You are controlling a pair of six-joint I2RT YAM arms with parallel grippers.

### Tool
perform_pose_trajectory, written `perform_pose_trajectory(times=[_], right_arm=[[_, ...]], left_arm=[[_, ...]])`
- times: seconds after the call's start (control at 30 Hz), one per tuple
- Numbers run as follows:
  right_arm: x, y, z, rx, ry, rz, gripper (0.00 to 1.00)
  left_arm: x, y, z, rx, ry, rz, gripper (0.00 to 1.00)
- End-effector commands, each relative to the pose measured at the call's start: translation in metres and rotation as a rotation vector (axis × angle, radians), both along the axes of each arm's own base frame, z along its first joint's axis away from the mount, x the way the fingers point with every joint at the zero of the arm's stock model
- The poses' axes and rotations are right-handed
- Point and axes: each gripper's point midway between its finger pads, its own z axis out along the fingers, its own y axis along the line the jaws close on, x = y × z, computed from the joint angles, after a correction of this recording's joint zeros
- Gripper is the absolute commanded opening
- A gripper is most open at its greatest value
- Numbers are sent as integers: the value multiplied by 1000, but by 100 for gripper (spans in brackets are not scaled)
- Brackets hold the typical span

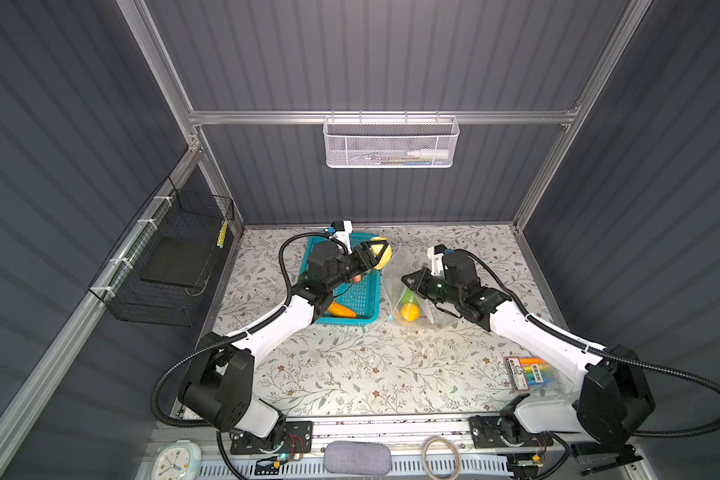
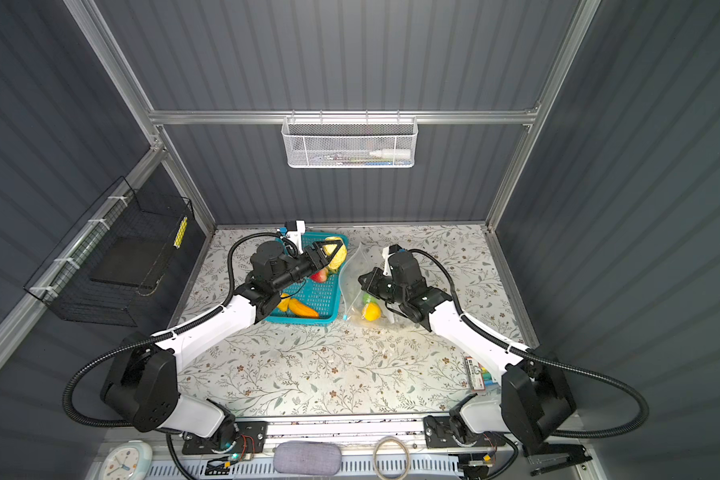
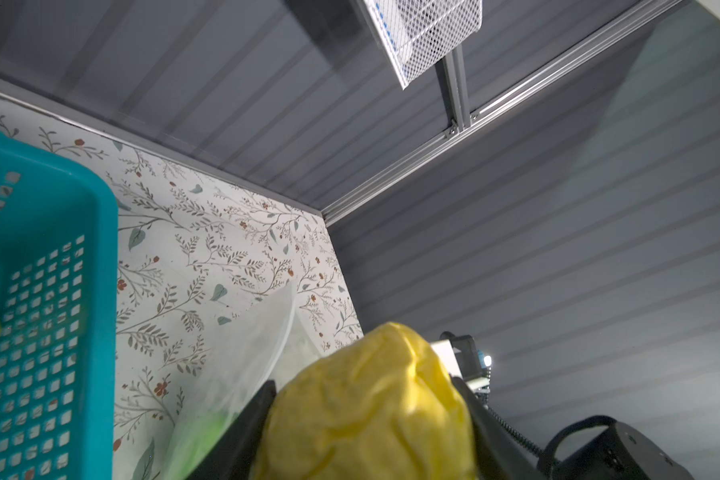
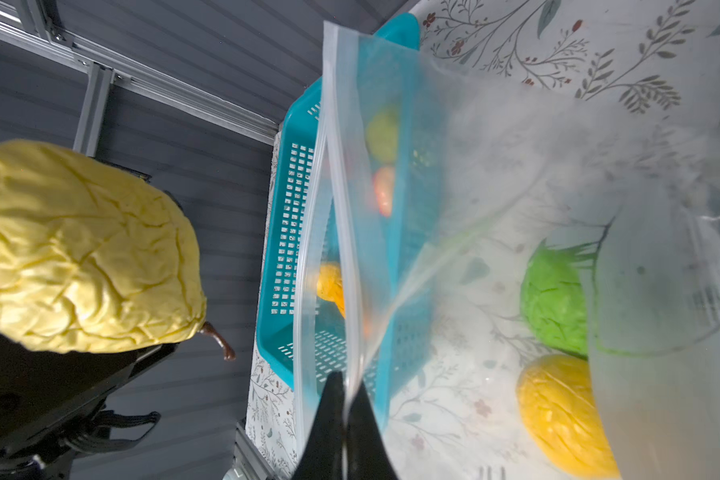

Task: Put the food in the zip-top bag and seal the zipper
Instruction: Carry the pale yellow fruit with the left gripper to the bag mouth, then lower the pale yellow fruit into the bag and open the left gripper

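Note:
My left gripper (image 1: 385,255) is shut on a wrinkled yellow fruit (image 1: 377,249), held in the air above the far right corner of the teal basket (image 1: 346,321). The same fruit (image 3: 371,407) fills the space between its black fingers in the left wrist view. My right gripper (image 4: 344,399) is shut on one lip of the clear zip-top bag (image 1: 422,286), holding its mouth raised toward the basket. The zipper (image 4: 336,166) strip runs up from the jaws, and its light-blue slider (image 1: 390,317) sits at the near end. Inside the bag lie a green fruit (image 4: 553,299) and a yellow-orange one (image 4: 558,411).
The basket holds an orange fruit (image 1: 341,309), a red apple (image 2: 320,275) and more food partly hidden by my left arm. A pack of coloured markers (image 1: 531,372) lies near the right arm's base. A black wire basket (image 1: 171,266) hangs on the left wall.

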Motion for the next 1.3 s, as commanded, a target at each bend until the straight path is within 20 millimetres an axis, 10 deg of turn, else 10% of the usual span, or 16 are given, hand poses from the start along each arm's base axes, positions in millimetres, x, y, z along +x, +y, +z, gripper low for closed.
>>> perform_pose_trajectory(times=[0.0, 1.27], right_arm=[[5, 10, 15, 53, -23, 16, 0], [-1, 10, 17, 66, -49, 28, 0]], left_arm=[[-3, -3, 15, -82, -35, 22, 59], [-24, -35, -124, 367, 191, -12, 65]])
